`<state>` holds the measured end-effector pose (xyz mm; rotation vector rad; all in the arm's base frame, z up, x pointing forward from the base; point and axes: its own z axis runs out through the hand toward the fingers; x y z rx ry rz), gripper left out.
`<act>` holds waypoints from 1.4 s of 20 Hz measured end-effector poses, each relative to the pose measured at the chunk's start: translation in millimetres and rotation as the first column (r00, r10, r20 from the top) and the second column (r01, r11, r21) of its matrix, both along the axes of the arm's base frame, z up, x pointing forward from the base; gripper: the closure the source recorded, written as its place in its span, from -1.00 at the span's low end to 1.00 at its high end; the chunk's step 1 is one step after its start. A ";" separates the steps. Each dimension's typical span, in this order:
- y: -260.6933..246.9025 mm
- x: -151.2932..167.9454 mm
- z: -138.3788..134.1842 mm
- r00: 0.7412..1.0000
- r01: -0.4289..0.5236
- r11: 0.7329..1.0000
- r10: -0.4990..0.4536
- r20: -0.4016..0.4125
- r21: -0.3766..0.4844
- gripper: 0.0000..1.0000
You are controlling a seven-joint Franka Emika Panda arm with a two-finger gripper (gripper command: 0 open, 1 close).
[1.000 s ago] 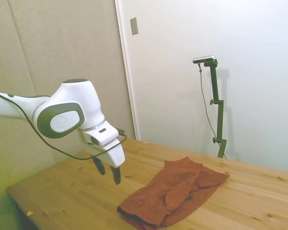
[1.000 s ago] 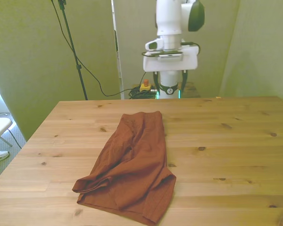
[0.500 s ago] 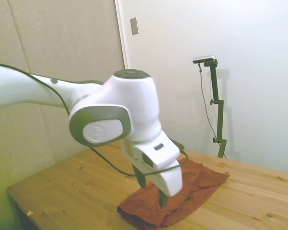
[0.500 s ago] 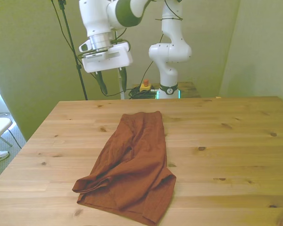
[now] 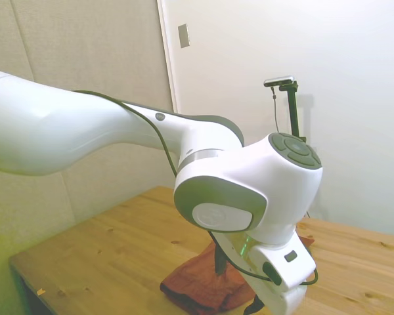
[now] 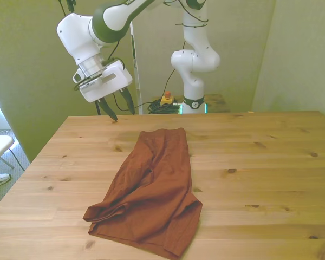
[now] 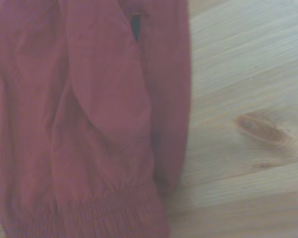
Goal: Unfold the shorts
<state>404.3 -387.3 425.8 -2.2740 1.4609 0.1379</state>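
Crumpled rust-red shorts [image 6: 149,193], ribbed waistband

The shorts [image 6: 149,193] are lying on the desk [image 6: 271,179]; the pincer [image 6: 117,108] is hanging above the desk's far edge, beyond them, toward the front view's left.

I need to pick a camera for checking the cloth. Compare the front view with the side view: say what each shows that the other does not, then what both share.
Only the front view shows the shorts whole, lying folded and creased on the table, and the gripper with its fingers apart, above the table's far edge toward the front view's left, clear of the cloth. Only the side view shows the arm's big wrist joint close up, covering much of the shorts; the fingers are largely hidden there. Both show the rust-red shorts on the wooden table with nothing gripping them.
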 end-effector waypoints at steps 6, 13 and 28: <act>-4.2 7.4 -36.1 0.998 -0.061 0.991 0.063 -0.016 0.123 -1.00; -3.0 29.0 -51.5 0.996 -0.084 0.978 0.084 0.008 0.193 -1.00; 30.7 51.4 -88.2 0.988 -0.155 0.928 0.153 0.034 0.340 1.00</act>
